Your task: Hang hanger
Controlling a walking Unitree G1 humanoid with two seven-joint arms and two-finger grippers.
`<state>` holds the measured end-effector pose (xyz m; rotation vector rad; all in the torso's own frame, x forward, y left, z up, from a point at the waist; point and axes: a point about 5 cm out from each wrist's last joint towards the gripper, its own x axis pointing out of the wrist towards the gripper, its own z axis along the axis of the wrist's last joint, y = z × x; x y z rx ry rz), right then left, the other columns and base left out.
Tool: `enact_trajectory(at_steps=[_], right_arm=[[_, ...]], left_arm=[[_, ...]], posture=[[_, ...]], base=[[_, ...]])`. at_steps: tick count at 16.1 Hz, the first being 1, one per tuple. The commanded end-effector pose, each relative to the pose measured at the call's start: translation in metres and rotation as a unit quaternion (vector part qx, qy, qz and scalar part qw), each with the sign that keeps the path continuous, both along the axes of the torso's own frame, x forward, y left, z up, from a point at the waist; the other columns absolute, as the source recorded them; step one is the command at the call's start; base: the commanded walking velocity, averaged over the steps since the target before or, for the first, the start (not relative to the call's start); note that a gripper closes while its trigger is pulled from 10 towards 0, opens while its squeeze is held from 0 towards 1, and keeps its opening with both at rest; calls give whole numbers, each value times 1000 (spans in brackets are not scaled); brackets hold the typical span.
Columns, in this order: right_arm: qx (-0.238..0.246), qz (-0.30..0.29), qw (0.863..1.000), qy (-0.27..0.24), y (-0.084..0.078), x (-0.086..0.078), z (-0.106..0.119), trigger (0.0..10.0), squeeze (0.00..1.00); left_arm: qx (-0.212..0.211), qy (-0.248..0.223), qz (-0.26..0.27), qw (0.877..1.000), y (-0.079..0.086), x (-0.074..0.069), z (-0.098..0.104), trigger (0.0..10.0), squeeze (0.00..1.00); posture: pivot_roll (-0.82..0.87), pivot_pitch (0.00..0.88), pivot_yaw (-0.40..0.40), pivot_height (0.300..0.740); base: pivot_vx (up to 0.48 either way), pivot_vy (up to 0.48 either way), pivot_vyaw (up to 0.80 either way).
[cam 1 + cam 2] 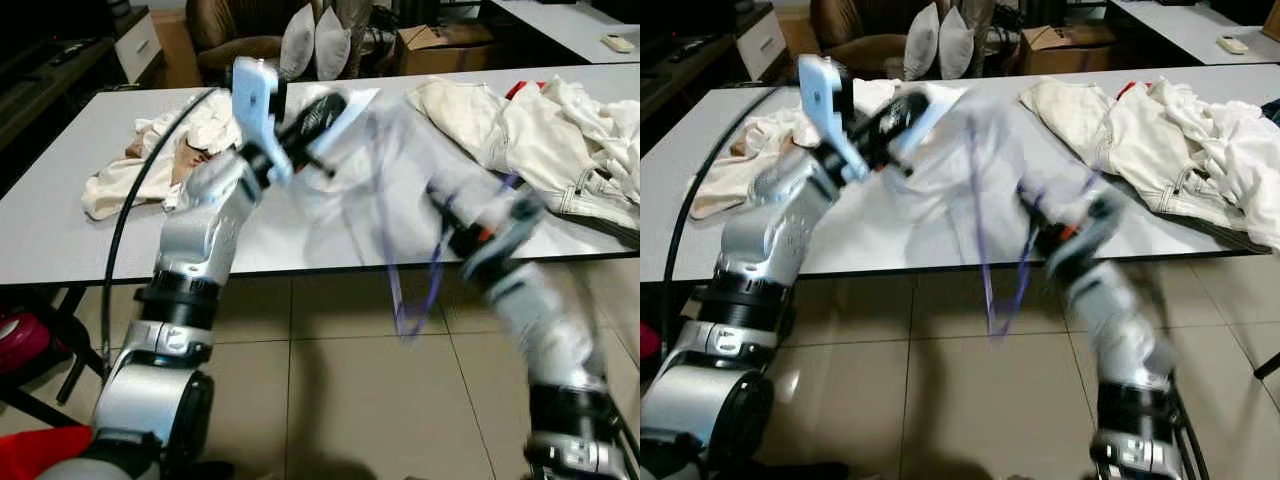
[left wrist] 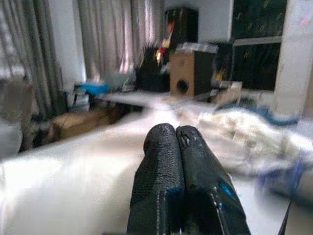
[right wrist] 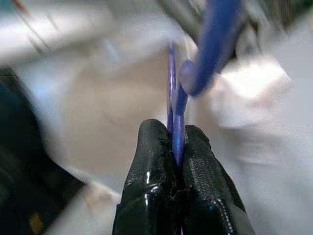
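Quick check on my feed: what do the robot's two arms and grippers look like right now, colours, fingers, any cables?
Both arms are silver with black joint bands. The left arm has a black cable looping beside it and a white plate at its wrist. The right arm is motion-blurred, with an orange spot near the wrist. The left gripper and right gripper each have two long, textured black fingers.

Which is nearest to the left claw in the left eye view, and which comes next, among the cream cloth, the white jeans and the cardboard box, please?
From the left claw, shut above the table:
1. Cream cloth, on the table at the robot's left.
2. White jeans, on the table to the right.
3. Cardboard box, beyond the table's far edge.
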<state>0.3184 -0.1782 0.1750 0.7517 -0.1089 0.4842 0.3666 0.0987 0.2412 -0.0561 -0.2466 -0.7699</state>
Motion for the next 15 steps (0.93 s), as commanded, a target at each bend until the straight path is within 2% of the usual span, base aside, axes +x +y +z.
enact_trajectory(at_steps=[1, 3, 4, 8, 12, 13, 14, 15], right_arm=[[30, -6, 999, -25, -2, 0, 14, 10000, 0], [-42, 4, 999, 34, 4, 2, -7, 10000, 0], [-61, -1, 993, 97, 6, 1, -29, 10000, 0], [-6, -64, 987, 147, -5, 3, -43, 10000, 0], [38, -89, 984, 152, -13, 5, -44, 10000, 0], [54, -91, 983, 149, -14, 6, -43, 10000, 0], [80, -88, 984, 131, -14, 9, -39, 10000, 0], [94, -88, 985, 118, -15, 12, -36, 10000, 0]], left_arm=[[27, 24, 10, 999, 4, 1, -17, 0, 0], [44, 40, 2, 998, 0, -3, -29, 0, 0], [47, 51, -8, 998, -5, -8, -39, 0, 0], [52, 60, -9, 997, -8, -12, -50, 0, 0], [35, 59, -30, 997, -12, -15, -42, 0, 0], [20, 63, -50, 997, -14, -18, -38, 0, 0], [22, 76, -89, 993, -18, -23, -36, 0, 0], [49, 93, -118, 987, -21, -29, -44, 0, 0]], posture=[[-248, 0, 107, 740], [-248, 0, 101, 740], [-245, 0, 95, 740], [-245, 0, 96, 740], [-247, 0, 98, 740], [-245, 0, 97, 740], [-240, 0, 94, 740], [-236, 0, 94, 740]], base=[[0, 0, 0], [0, 0, 0], [0, 0, 0], [0, 0, 0], [0, 0, 0], [0, 0, 0], [0, 0, 0], [0, 0, 0]])
